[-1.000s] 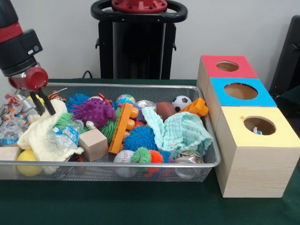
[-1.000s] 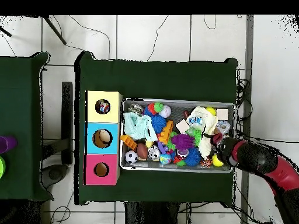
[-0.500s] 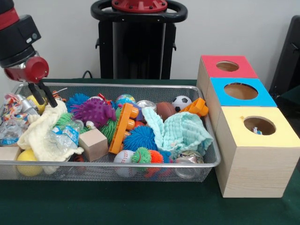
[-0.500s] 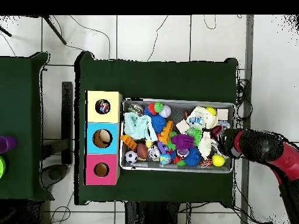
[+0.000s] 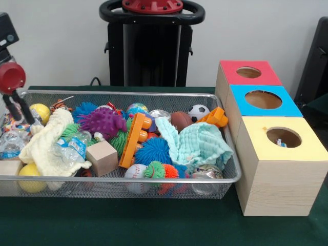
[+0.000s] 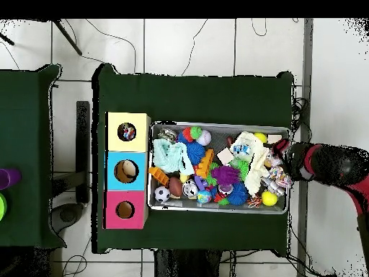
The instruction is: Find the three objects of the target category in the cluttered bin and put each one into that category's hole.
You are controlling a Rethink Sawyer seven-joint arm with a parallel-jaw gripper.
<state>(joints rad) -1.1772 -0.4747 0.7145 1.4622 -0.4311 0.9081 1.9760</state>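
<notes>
A wire mesh bin (image 5: 128, 179) holds a heap of toys: a purple spiky ball (image 5: 102, 122), a blue spiky ball (image 5: 154, 149), a mint cloth (image 5: 197, 144), a cream cloth (image 5: 48, 146), a wooden block (image 5: 101, 157), a baseball (image 5: 135, 171) and a yellow ball (image 5: 40, 111). My gripper (image 5: 19, 111) hangs open over the bin's left end in the front view, with nothing between its fingers. Overhead, the gripper (image 6: 277, 153) is at the bin's (image 6: 216, 126) right end. Right of the bin in the front view stand three boxes with holes: red-topped (image 5: 230, 72), blue-topped (image 5: 292, 107) and yellow-topped (image 5: 307, 148).
A small object lies inside the yellow box's hole (image 6: 127, 132), and something brownish shows in the blue box's hole (image 6: 126, 171). A soccer ball (image 5: 198, 111), a brown football (image 5: 180, 120) and an orange toy (image 5: 134, 138) lie among the clutter. Green cloth covers the table (image 5: 154, 220).
My gripper has risen and moved left in the front view, toward the bin's end wall. The yellow ball behind it now shows. The toys have not moved.
</notes>
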